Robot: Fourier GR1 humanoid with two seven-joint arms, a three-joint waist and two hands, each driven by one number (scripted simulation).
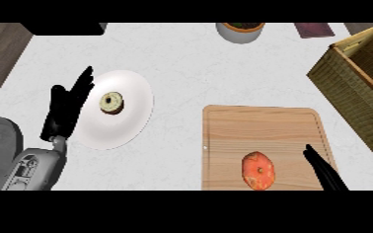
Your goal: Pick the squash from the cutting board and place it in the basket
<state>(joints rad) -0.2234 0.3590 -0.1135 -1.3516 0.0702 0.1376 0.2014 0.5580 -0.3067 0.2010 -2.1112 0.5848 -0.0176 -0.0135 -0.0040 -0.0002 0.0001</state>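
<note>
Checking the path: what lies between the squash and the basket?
Head view: only bare cutting board, the right hand and counter; squash, basket.

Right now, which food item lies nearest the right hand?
The orange squash on the cutting board, beside the right hand; the donut sits on the plate.

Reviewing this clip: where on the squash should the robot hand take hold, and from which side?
Probably across the narrow middle of the squash, from above and its right. It lies flat on the cutting board, longer up-down in view, and the right robot hand is just beside it.
</note>
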